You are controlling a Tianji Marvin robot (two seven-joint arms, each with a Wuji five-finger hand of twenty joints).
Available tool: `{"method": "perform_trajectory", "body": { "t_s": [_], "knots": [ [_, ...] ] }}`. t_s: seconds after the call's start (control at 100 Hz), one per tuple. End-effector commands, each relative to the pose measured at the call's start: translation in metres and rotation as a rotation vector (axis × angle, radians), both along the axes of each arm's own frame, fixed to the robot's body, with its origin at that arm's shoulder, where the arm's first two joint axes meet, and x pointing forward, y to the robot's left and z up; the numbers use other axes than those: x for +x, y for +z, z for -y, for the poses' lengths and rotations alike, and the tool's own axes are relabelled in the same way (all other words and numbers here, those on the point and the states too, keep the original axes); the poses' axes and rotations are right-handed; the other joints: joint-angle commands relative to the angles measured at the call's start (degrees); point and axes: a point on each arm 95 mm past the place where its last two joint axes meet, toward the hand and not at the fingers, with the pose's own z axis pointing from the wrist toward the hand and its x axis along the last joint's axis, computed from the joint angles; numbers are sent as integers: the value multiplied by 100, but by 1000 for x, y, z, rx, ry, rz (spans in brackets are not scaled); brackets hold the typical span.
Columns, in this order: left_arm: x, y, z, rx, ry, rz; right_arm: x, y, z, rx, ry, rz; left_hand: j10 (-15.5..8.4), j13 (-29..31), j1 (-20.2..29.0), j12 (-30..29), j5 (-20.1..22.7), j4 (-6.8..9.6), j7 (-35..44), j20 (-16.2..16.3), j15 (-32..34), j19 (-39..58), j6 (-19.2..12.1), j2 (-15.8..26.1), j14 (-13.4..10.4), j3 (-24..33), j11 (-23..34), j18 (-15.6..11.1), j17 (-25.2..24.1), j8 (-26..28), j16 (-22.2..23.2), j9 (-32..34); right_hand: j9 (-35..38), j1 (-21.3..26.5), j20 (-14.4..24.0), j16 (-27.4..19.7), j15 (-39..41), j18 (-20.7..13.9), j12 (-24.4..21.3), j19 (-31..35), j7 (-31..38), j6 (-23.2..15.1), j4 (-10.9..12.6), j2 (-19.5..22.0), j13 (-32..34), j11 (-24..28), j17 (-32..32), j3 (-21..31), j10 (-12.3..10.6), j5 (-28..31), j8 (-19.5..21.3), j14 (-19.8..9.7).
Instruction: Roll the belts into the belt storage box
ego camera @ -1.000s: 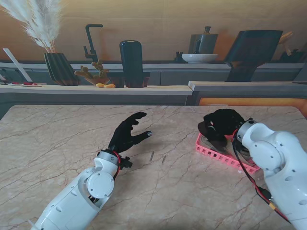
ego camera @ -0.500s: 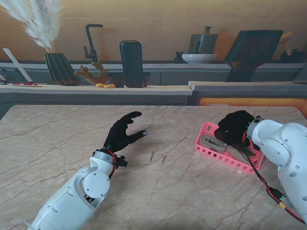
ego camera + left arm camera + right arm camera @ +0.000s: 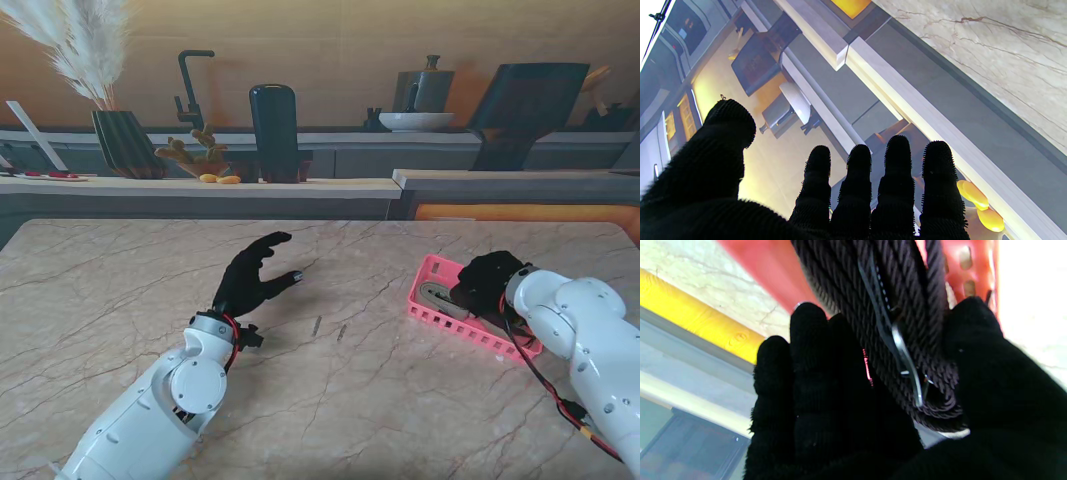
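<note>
Lowered, right robot hand grips braided belt inside pink box.

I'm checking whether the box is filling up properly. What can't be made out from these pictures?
- Stand view: most of the pink box interior, hidden by the right hand.
- Right wrist view: the braided belt runs off the frame's edge; its full length is unseen.
- Stand view: two small items on the table, too small to identify.

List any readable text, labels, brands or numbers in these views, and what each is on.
None can be read. The pink plastic belt storage box, the dark braided belt held in the right hand, the open left hand and the marble table show no lettering.
</note>
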Motion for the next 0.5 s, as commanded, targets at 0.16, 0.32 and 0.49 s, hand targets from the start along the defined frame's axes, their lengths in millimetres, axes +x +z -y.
{"method": "perform_trajectory", "body": {
  "t_s": [0.16, 0.32, 0.49],
  "knots": [
    [-1, -1, 1, 3, 3, 0, 7, -24, -1, 26, -40, -11, -48, -26, 46, 1, 84, 197, -227, -7, -86, -105, -181, 191, -160, -85, -119, -187, 4, 45, -38, 99, 338, 914, 116, 75, -12, -113, 121, 7, 660, -1490, 137, 542, 150, 64, 71, 1191, -47, 612, 285, -86],
    [-1, 0, 0, 5, 8, 1, 10, -35, -3, 60, -92, 16, -63, -4, 63, 9, 102, 197, -222, 5, -75, -114, -179, 224, -164, -111, -107, -159, 8, 51, -28, 130, 312, 784, 126, 72, 1, -7, 115, 28, 657, -1308, 106, 515, 145, 115, 49, 1231, 25, 536, 245, 1],
    [-1, 0, -1, 1, 11, 2, 10, -41, -3, 41, -137, 40, -55, 35, 123, 20, 124, 200, -219, 31, -58, -111, -182, 265, -157, -145, -94, -143, 15, 55, -14, 164, -153, -363, 74, 50, -15, 104, 198, -47, 393, -853, -41, 231, -152, 291, -170, 1330, 190, 172, 356, 114]
  ]
}}
